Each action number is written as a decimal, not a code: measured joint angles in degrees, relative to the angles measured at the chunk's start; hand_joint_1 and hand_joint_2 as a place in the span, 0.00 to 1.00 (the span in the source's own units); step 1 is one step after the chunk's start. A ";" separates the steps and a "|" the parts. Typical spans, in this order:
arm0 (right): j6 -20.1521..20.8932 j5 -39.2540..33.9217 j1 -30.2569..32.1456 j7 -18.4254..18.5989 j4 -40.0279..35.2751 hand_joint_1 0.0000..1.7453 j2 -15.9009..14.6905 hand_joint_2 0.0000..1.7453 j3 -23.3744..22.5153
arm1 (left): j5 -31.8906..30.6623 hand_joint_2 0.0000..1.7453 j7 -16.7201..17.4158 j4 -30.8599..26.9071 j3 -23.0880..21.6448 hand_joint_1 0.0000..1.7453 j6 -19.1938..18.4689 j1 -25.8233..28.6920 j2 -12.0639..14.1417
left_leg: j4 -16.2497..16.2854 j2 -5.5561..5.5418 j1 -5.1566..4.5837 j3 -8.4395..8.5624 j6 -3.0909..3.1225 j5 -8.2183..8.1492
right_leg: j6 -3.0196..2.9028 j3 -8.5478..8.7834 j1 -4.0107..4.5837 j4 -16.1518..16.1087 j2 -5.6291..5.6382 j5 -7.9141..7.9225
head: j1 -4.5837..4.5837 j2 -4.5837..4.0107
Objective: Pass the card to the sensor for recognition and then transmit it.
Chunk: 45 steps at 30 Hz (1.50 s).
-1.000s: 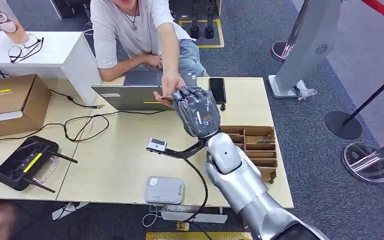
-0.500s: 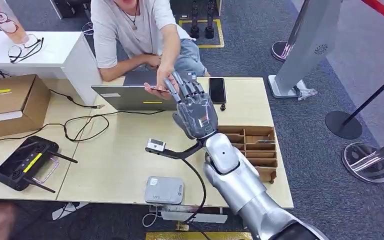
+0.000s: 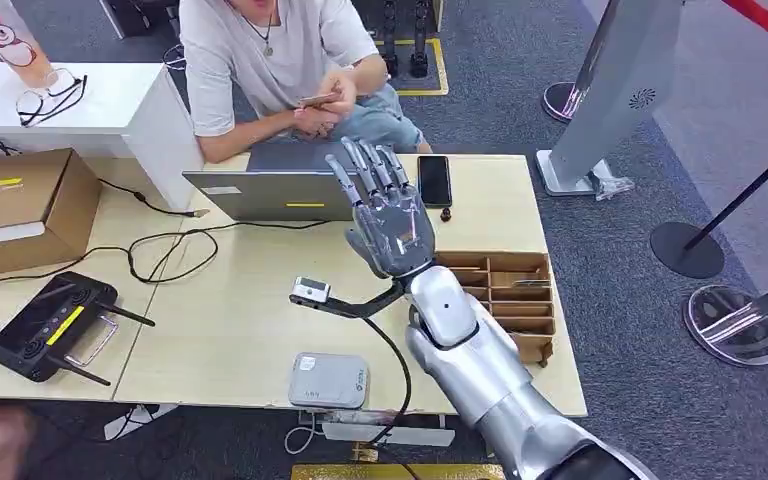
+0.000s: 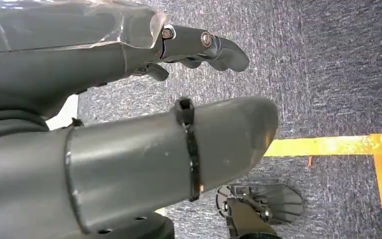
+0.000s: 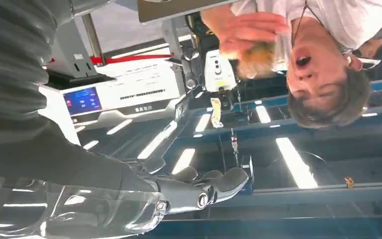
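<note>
- Right hand [image 3: 388,215] raised over the far side of the counter [image 3: 230,320], fingers spread, holding nothing.
- Card [image 3: 317,99] is with the person [image 3: 270,60] seated behind the laptop [image 3: 265,193], held in their hands near the chest, well apart from the robot's hand.
- Judged: handover done, task at or near its end; the sensor pass can't be checked from here.
- Small white camera [image 3: 312,291] on its black arm is fixed to the right wrist, above the counter, nothing at it.
- Left hand [image 4: 129,124] hangs over carpet, nothing visibly in it; it's open.
</note>
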 joint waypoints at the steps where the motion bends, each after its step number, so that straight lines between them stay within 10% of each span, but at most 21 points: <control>1: 0.00 -0.02 0.00 0.00 0.00 0.00 0.00 1.00 0.00 | 0.00 0.00 0.00 0.00 0.00 0.00 0.00 0.00 0.00 | 0.00 0.00 0.00 0.00 0.00 0.00 | 0.00 0.00 0.00 0.00 0.00 0.00 | 0.00 0.00; 45: 0.74 -4.42 7.43 -2.78 -14.21 0.00 -5.44 1.00 0.39 | 0.48 0.00 -2.12 0.00 0.39 0.00 -0.28 0.85 0.57 | 0.00 0.00 0.00 0.01 0.00 -0.01 | 0.00 -0.01 0.00 0.00 0.00 0.00 | 0.00 0.00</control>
